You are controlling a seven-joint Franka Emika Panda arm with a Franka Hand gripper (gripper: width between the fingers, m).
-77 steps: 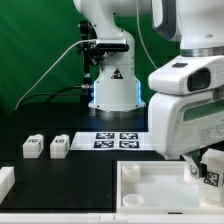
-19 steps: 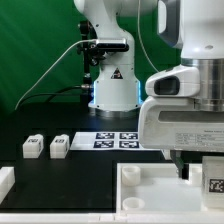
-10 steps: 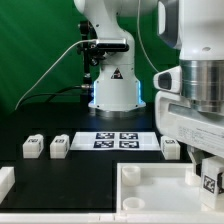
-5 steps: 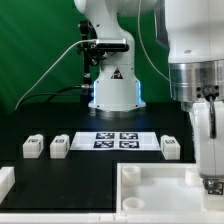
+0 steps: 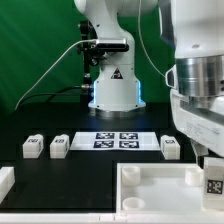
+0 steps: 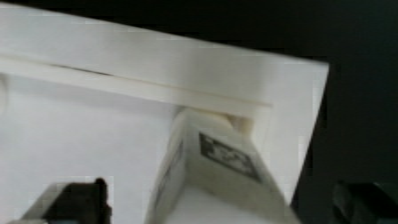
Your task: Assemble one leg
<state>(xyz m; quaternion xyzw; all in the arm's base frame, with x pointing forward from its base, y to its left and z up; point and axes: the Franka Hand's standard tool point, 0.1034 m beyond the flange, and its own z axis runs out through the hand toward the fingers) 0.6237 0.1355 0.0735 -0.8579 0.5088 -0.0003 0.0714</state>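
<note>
One leg (image 5: 213, 181), a small white block with a black-and-white tag, stands upright at the corner of the white rimmed tray (image 5: 150, 176) on the exterior view's right. My gripper (image 5: 207, 159) hangs just above it. In the wrist view the leg (image 6: 221, 160) rises from the tray (image 6: 107, 110) between my two dark fingertips (image 6: 75, 200). The gripper (image 6: 222, 205) is open, with a gap showing between the leg and each fingertip. Three more legs lie on the black table: two at the left (image 5: 32, 147) (image 5: 59, 147) and one at the right (image 5: 171, 147).
The marker board (image 5: 122, 140) lies in front of the arm's white base (image 5: 112, 90). A white block (image 5: 5, 181) sits at the exterior view's lower left edge. My arm's bulky white links fill the right side of the exterior view.
My hand, which covered the leg half a second ago, has moved down slightly. The leg now stands uncovered at the tray's corner. The other legs have not moved.
</note>
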